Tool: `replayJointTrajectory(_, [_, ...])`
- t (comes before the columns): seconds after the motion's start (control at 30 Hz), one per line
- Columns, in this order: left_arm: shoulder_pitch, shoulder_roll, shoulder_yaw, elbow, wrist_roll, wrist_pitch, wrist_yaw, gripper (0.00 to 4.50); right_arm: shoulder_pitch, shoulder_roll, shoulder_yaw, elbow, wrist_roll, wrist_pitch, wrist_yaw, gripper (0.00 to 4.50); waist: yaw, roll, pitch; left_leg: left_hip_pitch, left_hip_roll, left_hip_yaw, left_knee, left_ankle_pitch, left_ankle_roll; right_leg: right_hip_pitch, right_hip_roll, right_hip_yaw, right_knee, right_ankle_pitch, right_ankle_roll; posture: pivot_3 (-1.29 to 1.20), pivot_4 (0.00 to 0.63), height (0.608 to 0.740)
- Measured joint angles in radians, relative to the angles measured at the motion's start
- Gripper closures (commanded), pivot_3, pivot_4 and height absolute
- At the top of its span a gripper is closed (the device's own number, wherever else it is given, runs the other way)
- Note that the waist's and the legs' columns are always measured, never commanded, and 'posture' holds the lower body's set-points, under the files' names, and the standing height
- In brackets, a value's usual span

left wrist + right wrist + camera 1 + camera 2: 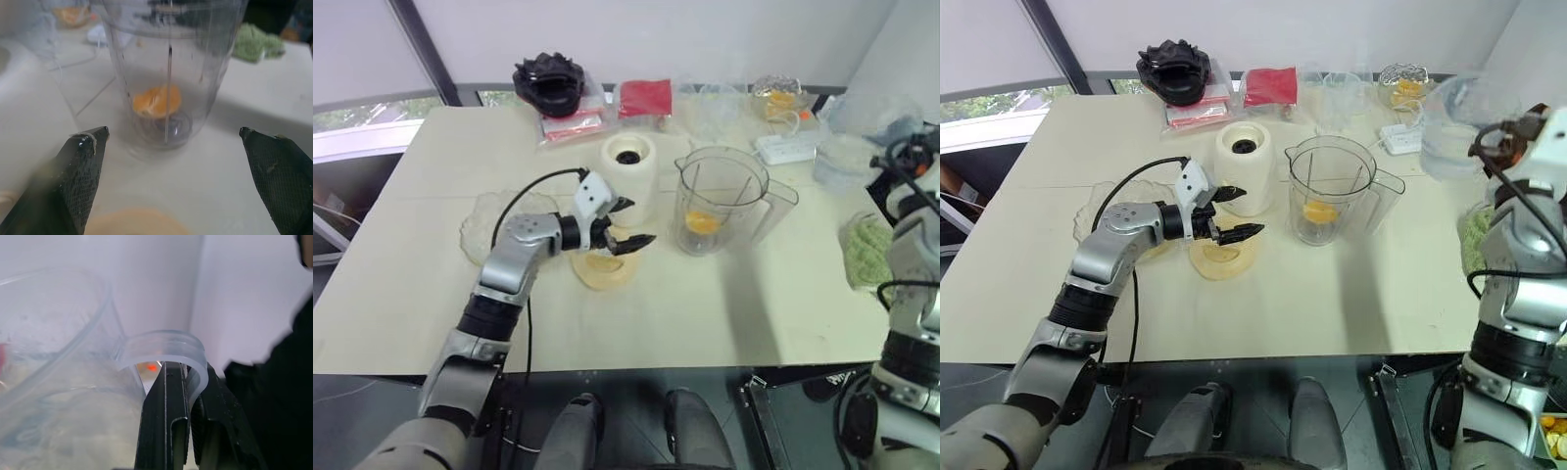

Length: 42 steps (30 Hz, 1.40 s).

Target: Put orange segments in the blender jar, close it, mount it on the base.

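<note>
Orange segments [702, 222] lie inside the tall clear plastic blender jar [720, 201], just beyond the widely spread left gripper [625, 224].

Your left arm is built of silver-grey metallic segments joined by black bands, with a thin black cable looping from the forearm to a white rectangular housing at the wrist. The left hand [1231, 213] ends in two black fingers [78, 176], tapered to points and lined inside with a fine mesh texture. Your right arm, at three o'clock, shows the same silver-grey shells, black joints and loose black cables. The right hand [188, 382] carries flat black fingers with ribbed inner pads.
</note>
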Motion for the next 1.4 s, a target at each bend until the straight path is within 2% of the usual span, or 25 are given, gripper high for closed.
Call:
replayJointTrajectory(0.13, [0.035,-0.024,0.06,-0.072,-0.084,0.062,0.035,0.0,-0.056,-0.078,0.056,0.039,-0.008,0.039,0.084,4.48,0.0,0.0,0.0,-0.001,0.0,0.0,0.0,0.0,0.0,0.0,0.0,0.0,-0.003,0.0,0.0,0.0,0.15,0.74])
replayJointTrajectory(0.33, [0.064,-0.026,0.095,-0.143,-0.16,0.112,0.069,0.0,-0.089,-0.131,0.138,0.086,-0.042,0.056,0.178,4.48,0.002,0.0,0.0,-0.003,0.0,0.0,0.0,0.0,0.0,0.0,0.0,0.0,-0.006,0.001,0.002,0.0,0.15,0.74])
replayJointTrajectory(0.67, [0.068,-0.019,0.095,-0.144,-0.173,0.11,0.087,0.0,-0.101,-0.198,0.245,0.115,-0.168,-0.02,0.26,4.48,0.003,0.0,0.0,-0.005,-0.001,0.001,0.0,-0.001,0.001,0.0,0.0,0.0,-0.011,0.003,0.004,0.0,0.15,0.74])
replayJointTrajectory(1.4, [0.069,-0.004,0.065,-0.135,-0.17,0.069,0.072,0.0,-0.091,-0.239,0.309,0.119,-0.378,-0.203,0.353,4.48,0.003,0.0,0.0,-0.005,0.0,0.001,0.0,-0.001,0.001,0.0,0.0,0.0,-0.012,0.003,0.004,0.0,0.15,0.74])
